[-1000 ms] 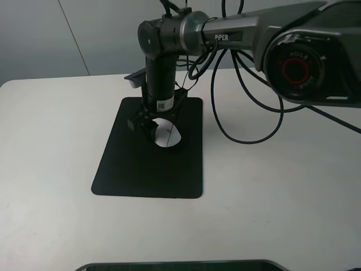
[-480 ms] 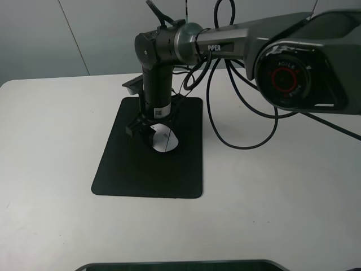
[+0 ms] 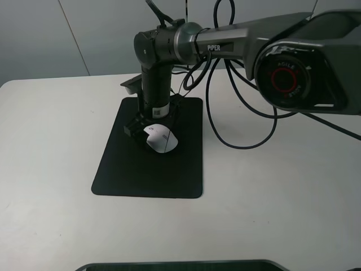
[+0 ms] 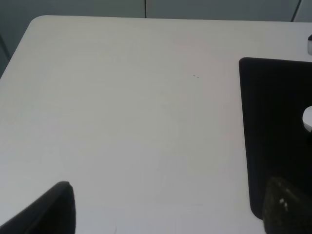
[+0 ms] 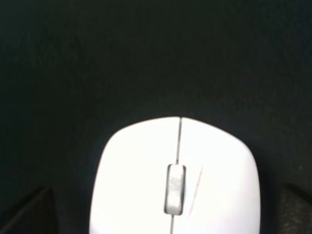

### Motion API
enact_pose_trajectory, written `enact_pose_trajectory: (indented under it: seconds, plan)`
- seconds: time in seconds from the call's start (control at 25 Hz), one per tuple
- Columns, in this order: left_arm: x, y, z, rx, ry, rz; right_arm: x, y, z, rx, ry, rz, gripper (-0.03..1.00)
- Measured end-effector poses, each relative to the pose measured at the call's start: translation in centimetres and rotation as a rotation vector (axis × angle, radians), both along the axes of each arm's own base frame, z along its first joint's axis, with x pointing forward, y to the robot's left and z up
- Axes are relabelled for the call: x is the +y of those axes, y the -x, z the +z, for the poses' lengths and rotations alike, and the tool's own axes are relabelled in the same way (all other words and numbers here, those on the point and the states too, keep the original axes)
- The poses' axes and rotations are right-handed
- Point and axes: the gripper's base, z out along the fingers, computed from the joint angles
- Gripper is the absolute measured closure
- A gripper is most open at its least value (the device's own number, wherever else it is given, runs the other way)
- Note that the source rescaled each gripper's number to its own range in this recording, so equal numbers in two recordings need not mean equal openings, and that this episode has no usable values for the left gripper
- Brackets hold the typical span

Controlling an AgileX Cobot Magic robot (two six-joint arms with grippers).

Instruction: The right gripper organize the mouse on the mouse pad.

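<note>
The white mouse (image 3: pixel 160 139) lies flat on the black mouse pad (image 3: pixel 141 169), a little behind its middle. My right gripper (image 3: pixel 151 134) reaches straight down over the mouse, with a finger on each side of it. In the right wrist view the mouse (image 5: pixel 175 175) fills the centre on the pad (image 5: pixel 156 58). The dark fingertips (image 5: pixel 24 214) sit at the corners, apart from the mouse's sides, so the gripper is open. My left gripper (image 4: pixel 169 187) is open and empty above bare table, left of the pad (image 4: pixel 273 131). A sliver of the mouse (image 4: pixel 308 119) shows there.
Black cables (image 3: pixel 248 132) loop down onto the white table (image 3: pixel 282 197) right of the pad. The right arm's bulky base (image 3: pixel 304 68) hangs over the back right. A dark edge (image 3: pixel 180 265) runs along the table's front.
The mouse hung tilted in my right gripper above the pad. Now it lies flat on the pad, slightly further left, and the gripper has come down and left with it.
</note>
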Motion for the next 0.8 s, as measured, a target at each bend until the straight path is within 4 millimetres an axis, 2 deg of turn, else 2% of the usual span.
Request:
enact_pose_trajectory:
  seconds: [0.08,0.68,0.8]
  plan:
    - [0.0,0.0,0.0,0.0,0.0,0.0,0.1,-0.2,0.2,-0.007,-0.005,0.004,-0.02]
    - [0.0,0.0,0.0,0.0,0.0,0.0,0.1,-0.2,1.0,0.007,0.011,0.015,-0.03]
    - [0.0,0.0,0.0,0.0,0.0,0.0,0.0,-0.1,2.6,-0.006,0.011,0.023,-0.03]
